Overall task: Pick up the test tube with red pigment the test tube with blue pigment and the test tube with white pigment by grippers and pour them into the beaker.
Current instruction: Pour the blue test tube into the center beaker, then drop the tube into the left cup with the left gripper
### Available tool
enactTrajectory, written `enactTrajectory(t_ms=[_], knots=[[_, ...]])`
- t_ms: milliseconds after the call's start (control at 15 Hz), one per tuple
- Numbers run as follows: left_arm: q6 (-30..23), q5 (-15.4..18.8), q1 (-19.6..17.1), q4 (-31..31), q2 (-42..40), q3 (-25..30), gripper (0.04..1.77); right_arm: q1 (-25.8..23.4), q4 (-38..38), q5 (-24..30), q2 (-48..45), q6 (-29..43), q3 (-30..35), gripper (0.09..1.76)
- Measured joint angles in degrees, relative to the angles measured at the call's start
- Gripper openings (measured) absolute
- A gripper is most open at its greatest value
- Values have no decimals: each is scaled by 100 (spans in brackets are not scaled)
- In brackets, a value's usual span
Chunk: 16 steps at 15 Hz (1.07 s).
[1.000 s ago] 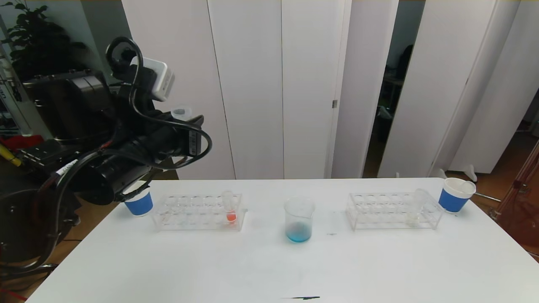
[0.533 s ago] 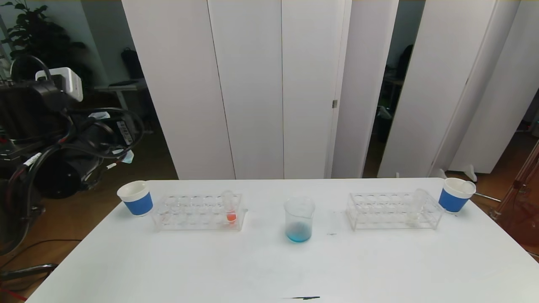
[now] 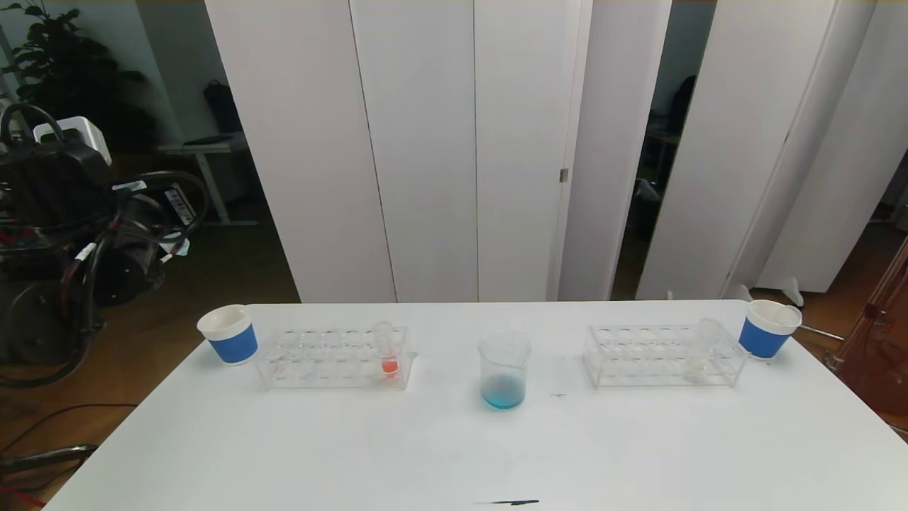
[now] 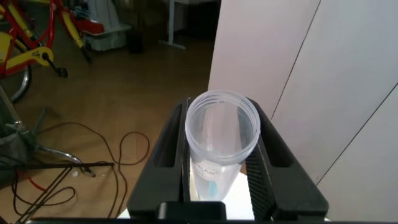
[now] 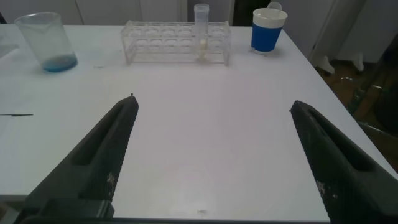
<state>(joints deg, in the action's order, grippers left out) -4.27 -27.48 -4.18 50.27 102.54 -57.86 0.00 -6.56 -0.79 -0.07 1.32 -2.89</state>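
Left wrist view, left hand (image 4: 222, 163) gripping test tube (image 4: 221, 140), print unreadable

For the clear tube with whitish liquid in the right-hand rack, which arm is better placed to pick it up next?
The right. The right gripper is open and empty above the table, facing the clear tube with whitish liquid. The left gripper is away from the table, shut on the emptied tube with blue traces.

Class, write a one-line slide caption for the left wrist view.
Left gripper shut on the drained test tube with blue pigment, held off the table.
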Motion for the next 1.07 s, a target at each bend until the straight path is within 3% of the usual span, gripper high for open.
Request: enactTrajectory(t_ms=[200, 333, 600, 1067], knots=[[61, 6, -133, 573, 645, -239, 58, 0, 0, 0, 0, -2, 0, 175], [96, 4, -199, 1270, 1176, -369, 58, 0, 0, 0, 0, 0, 0, 175], [591, 24, -347, 2420, 2131, -507, 58, 0, 0, 5, 0, 0, 0, 175], [583, 375, -516, 2048, 2748, -315, 58, 0, 0, 0, 0, -2, 0, 175]])
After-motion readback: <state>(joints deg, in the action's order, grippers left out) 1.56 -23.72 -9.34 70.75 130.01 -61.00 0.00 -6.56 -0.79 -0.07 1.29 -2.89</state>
